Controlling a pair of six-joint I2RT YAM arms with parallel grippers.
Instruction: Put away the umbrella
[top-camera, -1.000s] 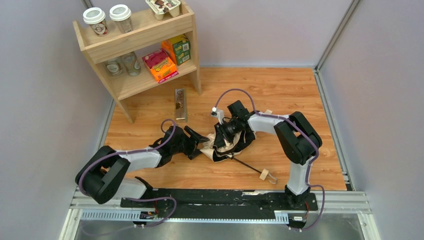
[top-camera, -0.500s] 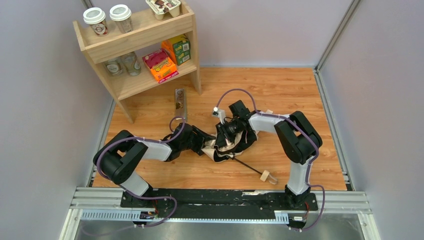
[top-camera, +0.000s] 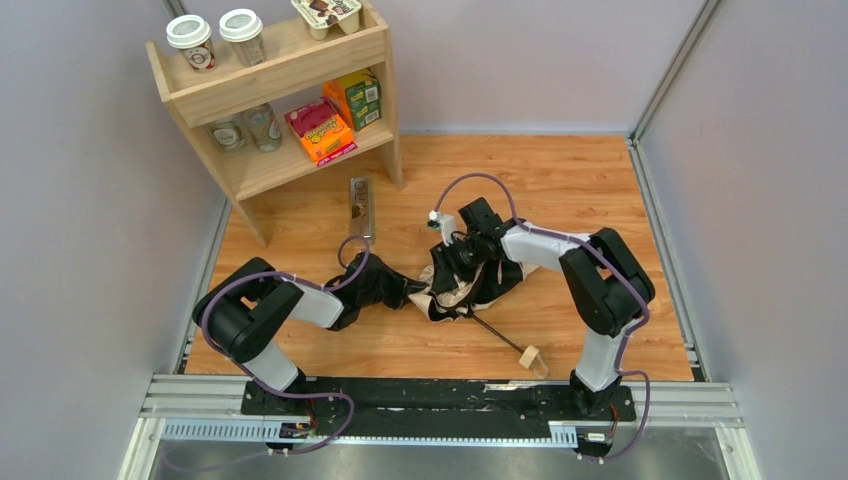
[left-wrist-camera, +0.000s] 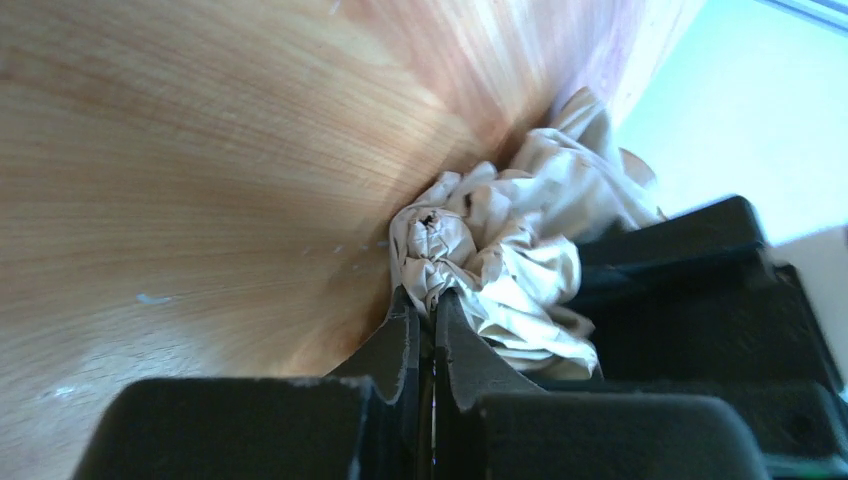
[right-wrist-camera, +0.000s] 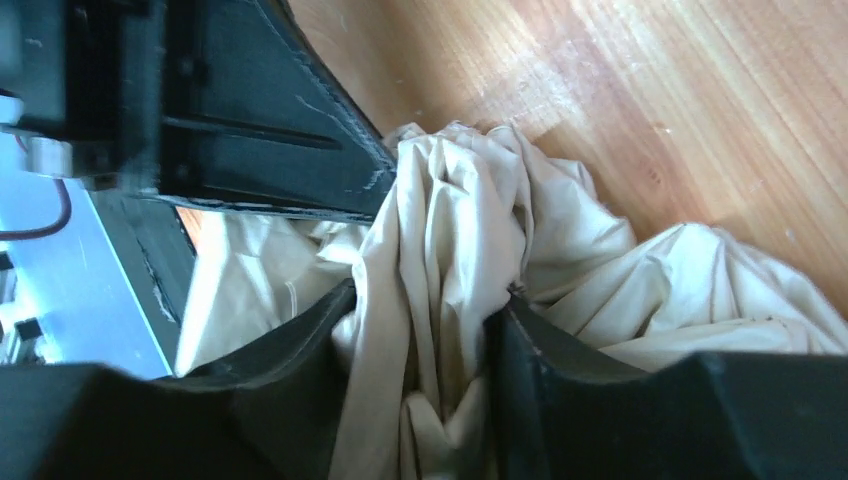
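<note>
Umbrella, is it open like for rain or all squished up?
Squished up, not spread. The umbrella lies as a crumpled beige heap on the table, its black shaft and wooden handle poking out.

My overhead view is bright and evenly lit from above; the wooden table (top-camera: 560, 180) looks matte, and the shadows under the arms and the shelf (top-camera: 290, 60) are short and soft; focus is sharp throughout, with the walls leaning outward a little at the edges. The left wrist view is harsher; the table smears into blur close to the lens, the upper right corner washes out to pale white, and only the crumpled umbrella (left-wrist-camera: 500, 270) fabric is in focus. The right wrist view is dimmer; its dark fingers (right-wrist-camera: 270, 390) are soft and nearly featureless, though the fabric folds are crisp.
</note>
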